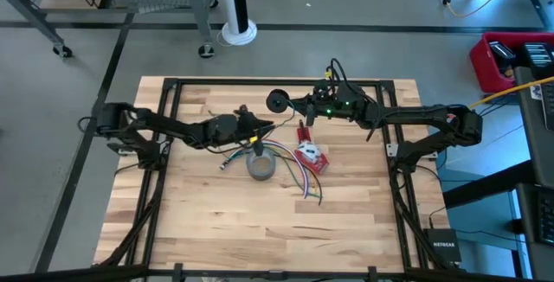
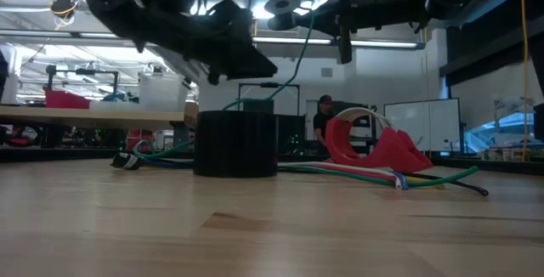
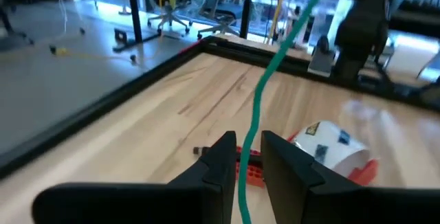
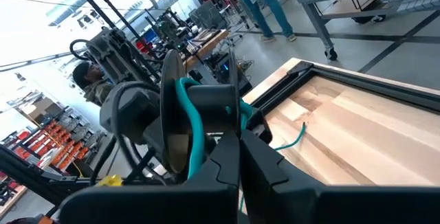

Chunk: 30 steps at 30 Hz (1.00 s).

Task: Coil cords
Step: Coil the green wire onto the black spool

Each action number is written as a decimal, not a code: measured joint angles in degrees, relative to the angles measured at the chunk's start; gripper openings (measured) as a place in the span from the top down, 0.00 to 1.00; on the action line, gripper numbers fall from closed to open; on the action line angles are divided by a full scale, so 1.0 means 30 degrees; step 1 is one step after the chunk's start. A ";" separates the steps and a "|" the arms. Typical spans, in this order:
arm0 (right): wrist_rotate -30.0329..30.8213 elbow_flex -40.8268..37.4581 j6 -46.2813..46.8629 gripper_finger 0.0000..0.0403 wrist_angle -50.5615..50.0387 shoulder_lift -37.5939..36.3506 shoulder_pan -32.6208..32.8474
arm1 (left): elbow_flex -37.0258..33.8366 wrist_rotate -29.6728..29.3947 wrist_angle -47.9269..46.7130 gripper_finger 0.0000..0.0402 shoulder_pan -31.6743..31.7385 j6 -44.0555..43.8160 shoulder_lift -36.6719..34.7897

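Wooden table [image 1: 216,221] with a black frame, on a grey workshop floor; desks, chairs and bright windows fill the room behind. Left gripper [image 3: 245,157], above the grey tape roll [image 1: 261,166], has a green cord [image 3: 269,86] loose between its parted fingers, rising toward a dark spool [image 4: 206,114]. Right gripper [image 4: 240,157], pressed together, holds that spool in the air. More cords [image 1: 299,181] lie by a red holder [image 1: 312,157].

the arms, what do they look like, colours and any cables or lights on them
Both arms are dark, nearly black, built of chunky jointed links. The left gripper has two flat, matte black fingers with angular tips. The right gripper has the same black, wedge-shaped fingers. Dark cables loop above the right arm's wrist, where small green lights glow.
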 joint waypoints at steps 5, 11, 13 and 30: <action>-0.0002 0.0000 0.0000 0.99 -0.0004 0.0000 0.0000 | 0.0765 -0.0010 -0.0073 0.85 -0.0051 0.1100 0.0693; -0.0009 0.0000 -0.0197 0.99 0.0010 0.0000 0.0000 | 0.0806 -0.0007 -0.0476 0.85 -0.0619 0.1095 0.0770; -0.0009 0.0000 -0.0204 0.99 0.0049 0.0000 0.0000 | 0.0800 -0.0007 -0.0606 0.85 -0.0855 0.1102 0.0777; -0.1146 0.0000 0.0240 0.99 0.0578 0.0000 0.0015 | 0.0803 -0.0081 -0.0608 0.85 -0.0703 0.1309 0.0777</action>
